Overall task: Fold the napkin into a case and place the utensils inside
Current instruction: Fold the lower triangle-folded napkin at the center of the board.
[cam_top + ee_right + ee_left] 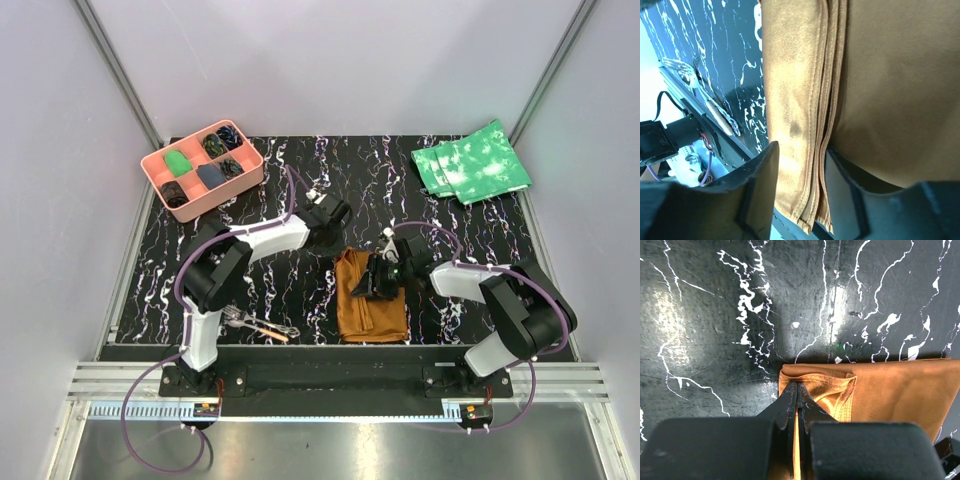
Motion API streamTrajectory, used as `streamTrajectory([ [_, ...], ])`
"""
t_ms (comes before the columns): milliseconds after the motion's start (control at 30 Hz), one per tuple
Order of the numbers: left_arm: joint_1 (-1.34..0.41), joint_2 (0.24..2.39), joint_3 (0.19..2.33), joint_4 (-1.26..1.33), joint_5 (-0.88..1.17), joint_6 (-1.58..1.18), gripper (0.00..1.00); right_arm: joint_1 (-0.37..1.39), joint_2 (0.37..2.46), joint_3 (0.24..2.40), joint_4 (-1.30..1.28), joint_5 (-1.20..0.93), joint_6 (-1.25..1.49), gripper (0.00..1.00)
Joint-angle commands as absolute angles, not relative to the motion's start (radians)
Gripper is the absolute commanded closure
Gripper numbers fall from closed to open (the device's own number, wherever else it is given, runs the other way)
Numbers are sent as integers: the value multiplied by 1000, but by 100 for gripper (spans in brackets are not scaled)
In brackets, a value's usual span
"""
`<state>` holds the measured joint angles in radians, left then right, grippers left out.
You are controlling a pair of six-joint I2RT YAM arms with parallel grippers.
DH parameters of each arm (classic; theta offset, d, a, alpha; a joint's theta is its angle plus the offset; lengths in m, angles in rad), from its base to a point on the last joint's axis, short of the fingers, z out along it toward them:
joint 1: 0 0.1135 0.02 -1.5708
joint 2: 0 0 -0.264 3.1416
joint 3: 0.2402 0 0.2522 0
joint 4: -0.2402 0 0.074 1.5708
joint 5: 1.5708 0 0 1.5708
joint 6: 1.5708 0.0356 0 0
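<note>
The rust-brown napkin lies folded into a narrow, several-layer case near the table's front centre. My left gripper is at its far end. In the left wrist view the gripper is shut on the edge of the napkin, beside a turned-up corner. My right gripper is over the napkin's middle. In the right wrist view it is open, one finger outside the stacked edges of the napkin and one over the upper flap. The fork and the orange-ended piece lie left of the napkin; the orange-ended piece also shows in the right wrist view.
A pink compartment tray stands at the back left. Green mottled cloths lie at the back right. The table's front edge runs just below the napkin and the utensils.
</note>
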<state>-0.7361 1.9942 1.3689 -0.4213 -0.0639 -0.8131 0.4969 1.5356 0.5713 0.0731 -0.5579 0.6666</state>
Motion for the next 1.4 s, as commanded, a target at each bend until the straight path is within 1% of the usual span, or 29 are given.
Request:
streamTrajectory([
  [0,-756,1983,1408,-383,-54,-825,100,448,1493,594,31,-526,618,48],
  [33,-759,1980,1408,-383,-52,-824,100,436,1500,623,17,-525,609,45],
  [133,-762,1980,1411,-382,-51,-824,100,384,1531,695,-49,-534,569,41],
  [333,-762,1993,1417,-379,-44,-828,100,339,1626,836,-83,-541,528,40],
  [433,-764,1994,1427,-377,-43,-827,100,336,1675,899,-93,-532,506,36],
  [600,-762,2000,1436,-379,-34,-827,100,334,1772,1006,-110,-535,471,34],
  [733,-762,1991,1431,-379,-41,-822,100,334,1812,1048,-130,-512,457,35],
  [1000,-764,2002,1433,-376,-32,-825,100,334,1859,1075,-130,-532,439,38],
  [1067,-762,2005,1433,-374,-29,-824,100,336,1870,1081,-129,-546,443,43],
  [1167,-764,2006,1437,-374,-28,-825,100,334,1887,1089,-123,-566,451,45],
  [1367,-765,2009,1437,-371,-28,-827,100,336,1893,1088,-103,-587,463,45],
])
